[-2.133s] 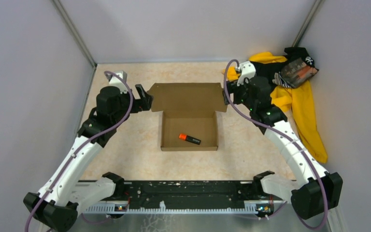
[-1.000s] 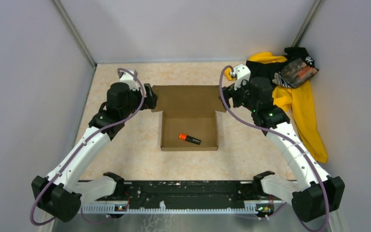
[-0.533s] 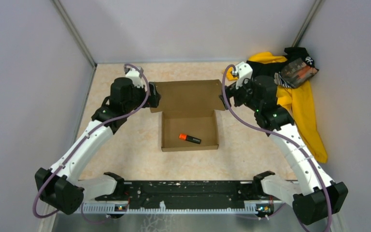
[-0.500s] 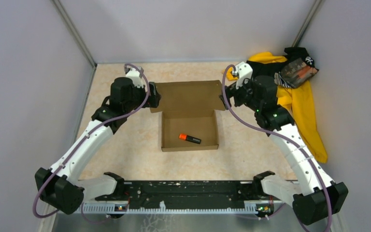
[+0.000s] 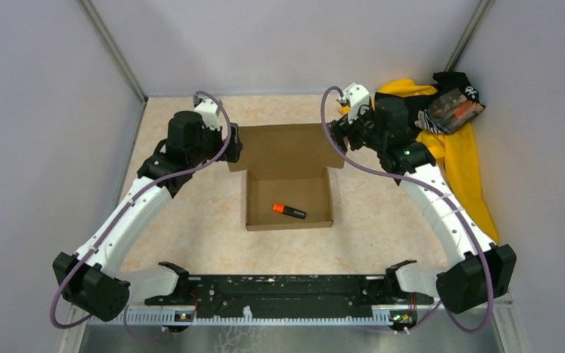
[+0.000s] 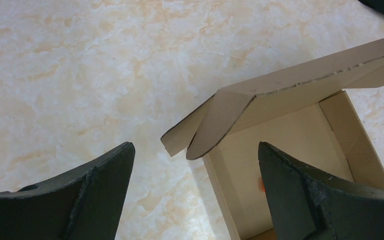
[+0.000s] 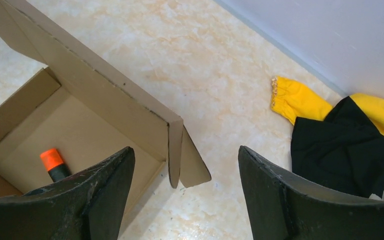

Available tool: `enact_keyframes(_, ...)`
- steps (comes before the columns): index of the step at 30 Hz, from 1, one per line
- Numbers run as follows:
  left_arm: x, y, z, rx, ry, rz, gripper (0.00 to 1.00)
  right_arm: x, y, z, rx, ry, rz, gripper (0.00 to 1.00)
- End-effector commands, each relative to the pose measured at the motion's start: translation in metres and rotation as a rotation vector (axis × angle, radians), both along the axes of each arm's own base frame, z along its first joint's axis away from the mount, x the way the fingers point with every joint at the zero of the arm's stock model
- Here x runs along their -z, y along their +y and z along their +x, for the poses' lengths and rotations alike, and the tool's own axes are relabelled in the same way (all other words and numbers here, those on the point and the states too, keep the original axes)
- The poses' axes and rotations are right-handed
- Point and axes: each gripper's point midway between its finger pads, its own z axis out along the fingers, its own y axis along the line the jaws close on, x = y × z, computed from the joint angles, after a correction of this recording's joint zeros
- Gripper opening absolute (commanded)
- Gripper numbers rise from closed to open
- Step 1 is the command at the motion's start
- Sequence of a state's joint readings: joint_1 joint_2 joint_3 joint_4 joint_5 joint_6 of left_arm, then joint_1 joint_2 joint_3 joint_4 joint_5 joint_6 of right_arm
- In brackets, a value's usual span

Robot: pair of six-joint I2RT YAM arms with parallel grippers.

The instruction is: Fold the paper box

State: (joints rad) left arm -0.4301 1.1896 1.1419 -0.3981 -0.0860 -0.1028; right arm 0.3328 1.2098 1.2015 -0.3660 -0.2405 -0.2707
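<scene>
Paper box [image 5: 288, 193] sits mid-table [image 5: 191, 220], lid flap up on the far side, orange marker [image 5: 288, 211] inside. Left gripper [image 5: 233, 143] and right gripper [image 5: 340, 134] both gape wide, holding nothing, 1 at each flap end.

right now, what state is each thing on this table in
paper box: tray open, lid not closed, the lid's end flaps bent
marker: lying flat on the box floor
left tool: open, straddling the lid's left end flap, not gripping it
right tool: open, straddling the lid's right end flap, not gripping it
clothing pile: crumpled in the far right corner
</scene>
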Motion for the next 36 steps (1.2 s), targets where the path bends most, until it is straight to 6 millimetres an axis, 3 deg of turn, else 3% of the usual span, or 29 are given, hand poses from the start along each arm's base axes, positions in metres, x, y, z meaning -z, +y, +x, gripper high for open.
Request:
enact_keyframes(1, -0.005, 0.009, 0.004, -0.001, -0.003, 0.084, 0.98, -0.02, 0.006, 0.011, -0.044, -0.061, -0.025, 0.73)
enact_keyframes(8, -0.003, 0.019, 0.009, -0.009, -0.006, 0.159, 0.98, -0.013, 0.009, 0.024, -0.053, -0.047, -0.057, 0.67)
enact_keyframes(15, -0.004, 0.015, 0.018, 0.024, 0.004, 0.149, 0.96, -0.01, 0.008, 0.033, -0.068, -0.021, -0.079, 0.62)
enact_keyframes(26, -0.009, 0.007, 0.026, 0.097, 0.015, 0.151, 0.9, 0.011, 0.005, 0.027, -0.101, 0.053, -0.106, 0.56)
enact_keyframes(36, -0.003, 0.005, 0.027, 0.111, 0.04, 0.167, 0.71, 0.016, 0.0, 0.026, -0.087, 0.058, -0.11, 0.47)
